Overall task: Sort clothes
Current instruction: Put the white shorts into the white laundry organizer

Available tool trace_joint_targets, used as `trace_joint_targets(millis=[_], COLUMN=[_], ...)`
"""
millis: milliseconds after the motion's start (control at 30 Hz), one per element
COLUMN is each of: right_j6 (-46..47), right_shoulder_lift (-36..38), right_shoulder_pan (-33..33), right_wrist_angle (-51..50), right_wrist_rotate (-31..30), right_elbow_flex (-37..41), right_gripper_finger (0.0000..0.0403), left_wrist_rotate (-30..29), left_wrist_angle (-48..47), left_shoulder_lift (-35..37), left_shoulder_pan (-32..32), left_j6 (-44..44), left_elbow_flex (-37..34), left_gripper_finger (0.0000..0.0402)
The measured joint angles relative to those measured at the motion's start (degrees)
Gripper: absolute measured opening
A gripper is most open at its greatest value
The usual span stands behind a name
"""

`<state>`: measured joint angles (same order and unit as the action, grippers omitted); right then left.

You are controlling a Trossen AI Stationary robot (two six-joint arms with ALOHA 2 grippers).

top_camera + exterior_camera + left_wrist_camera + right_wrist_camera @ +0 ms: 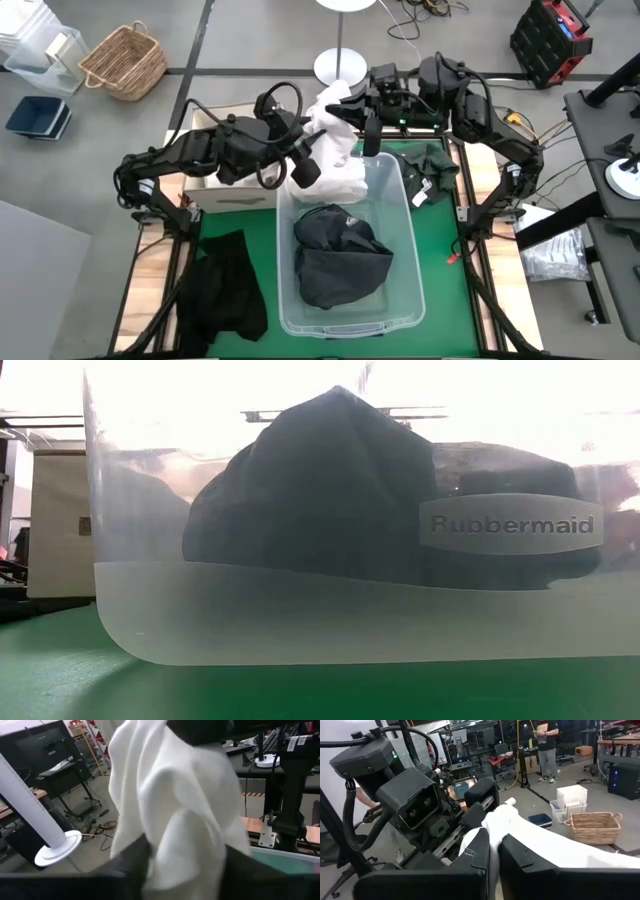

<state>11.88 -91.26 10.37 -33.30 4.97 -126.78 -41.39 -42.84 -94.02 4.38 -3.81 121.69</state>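
Both grippers meet at the tub's far edge on one white garment. The right gripper pinches it, fingers pressed together. The left gripper straddles the cloth, though whether it is clamped I cannot tell. Dark clothes lie in the tub; another black garment lies to its left.

text: "Rubbermaid" | on: clear tub wall | view: low | other labels: possibly present, unreadable
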Motion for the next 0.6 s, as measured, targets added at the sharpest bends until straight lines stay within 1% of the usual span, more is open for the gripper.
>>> trace_joint_targets(millis=[100,133,333,433,600], right_j6=[0.1,0.2,1.1,2.1,3.6], right_shoulder_lift=[0.0,0.1,0.8,1.4,2.4], right_shoulder_pan=[0.0,0.0,0.0,0.1,0.5], right_wrist_angle=[-1.2,-1.9,-10.0,-13.5,-18.5], right_wrist_rotate=[-0.1,-0.4,-6.9,-9.6,-10.2], right_elbow_flex=[0.0,0.0,-0.5,-0.5,-0.5], right_gripper_finger=[0.0022,0.0028,0.0088,0.0118,0.0153], left_wrist_rotate=[0.0,0.1,-0.2,-3.8,-11.9], left_wrist_angle=[-0.1,-0.1,-1.2,-2.9,-9.3], left_shoulder_lift=[0.2,0.3,2.3,3.6,6.4], left_shoulder_pan=[0.0,0.0,0.0,0.0,-0.1], left_j6=[-0.3,-0.5,-0.6,-0.7,-0.1], left_elbow_flex=[0.0,0.0,0.0,0.0,0.0], left_gripper_finger=[0.0036,0.0019,0.0004,0.0002,0.0001])
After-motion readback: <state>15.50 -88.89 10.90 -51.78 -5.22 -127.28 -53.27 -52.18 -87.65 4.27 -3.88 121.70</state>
